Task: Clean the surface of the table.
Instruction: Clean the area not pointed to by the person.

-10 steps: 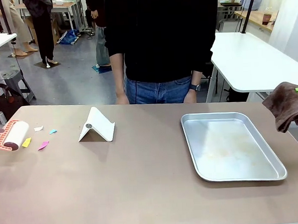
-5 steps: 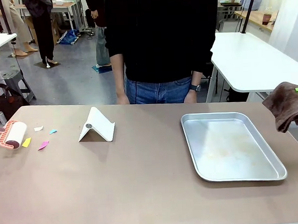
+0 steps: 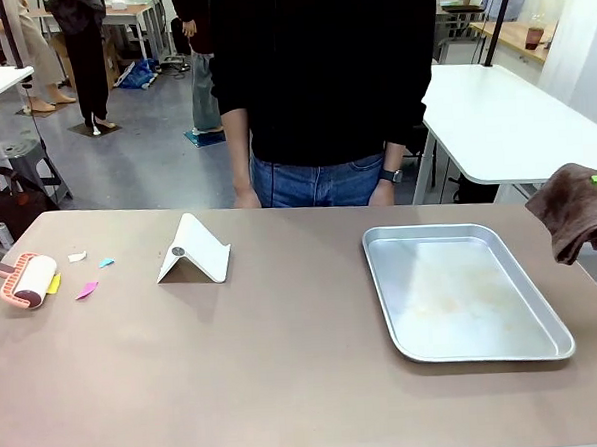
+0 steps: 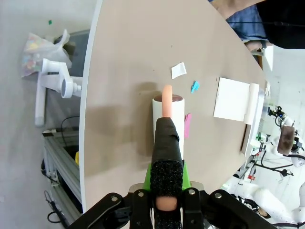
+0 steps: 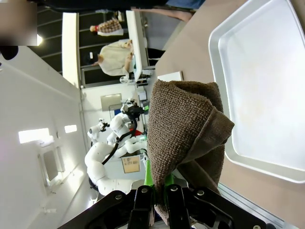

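Update, starting at the left pincer: clamped tight on the black foam handle of the lint roller. Was held higher a second ago; now dropped low at the left end of the desk and edged in against the yellow scrap, partly covering it from the front. Looks like the drum is down on the top, judging by the shadow in the wrist view, but can't swear to it.

Pink scrap just beside the drum, then white scrap and blue scrap a bit nearer the far edge. No movement in any of those three. So, guessing: roller finally in place, first pass about to start, nothing visibly picked up yet.

Over to the right pincer: shut on a brown cloth, hanging out past the right end of the desk, beyond the tray. Same spot as a second ago, zero change. Probably parked for a wipe later.

Farther out: white stand between the scraps and the tray, both untouched. Person standing at the far edge, hands down, not joining in. As for the desk itself: big brown top, bare across the near half, mess limited to that left corner.
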You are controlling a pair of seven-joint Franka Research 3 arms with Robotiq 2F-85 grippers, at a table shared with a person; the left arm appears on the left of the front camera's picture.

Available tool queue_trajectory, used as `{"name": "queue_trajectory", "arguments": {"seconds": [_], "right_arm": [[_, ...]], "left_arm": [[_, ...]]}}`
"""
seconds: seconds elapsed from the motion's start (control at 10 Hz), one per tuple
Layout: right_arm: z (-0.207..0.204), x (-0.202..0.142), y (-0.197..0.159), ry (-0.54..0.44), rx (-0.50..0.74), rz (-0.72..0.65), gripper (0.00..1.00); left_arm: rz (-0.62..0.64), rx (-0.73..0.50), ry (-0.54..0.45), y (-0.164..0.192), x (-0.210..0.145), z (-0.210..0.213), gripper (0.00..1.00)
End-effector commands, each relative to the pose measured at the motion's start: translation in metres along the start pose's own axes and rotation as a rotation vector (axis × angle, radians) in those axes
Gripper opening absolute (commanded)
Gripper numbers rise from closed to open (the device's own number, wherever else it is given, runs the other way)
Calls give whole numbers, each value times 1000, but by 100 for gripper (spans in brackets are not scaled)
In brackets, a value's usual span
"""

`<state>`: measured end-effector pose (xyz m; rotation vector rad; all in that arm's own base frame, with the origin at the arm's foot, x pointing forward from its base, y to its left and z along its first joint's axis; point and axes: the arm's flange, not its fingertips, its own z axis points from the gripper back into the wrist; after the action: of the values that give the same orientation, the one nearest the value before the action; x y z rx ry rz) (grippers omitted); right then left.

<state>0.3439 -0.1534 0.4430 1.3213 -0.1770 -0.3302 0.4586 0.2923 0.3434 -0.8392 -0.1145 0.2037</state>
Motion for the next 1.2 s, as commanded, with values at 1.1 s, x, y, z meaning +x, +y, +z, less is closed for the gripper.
{"name": "queue_trajectory", "arguments": {"seconds": [1.1], "right_arm": [[1, 0, 4, 2, 16, 11, 7]], "left_arm": [[-73, 104, 91, -61, -19, -87, 13]]}}
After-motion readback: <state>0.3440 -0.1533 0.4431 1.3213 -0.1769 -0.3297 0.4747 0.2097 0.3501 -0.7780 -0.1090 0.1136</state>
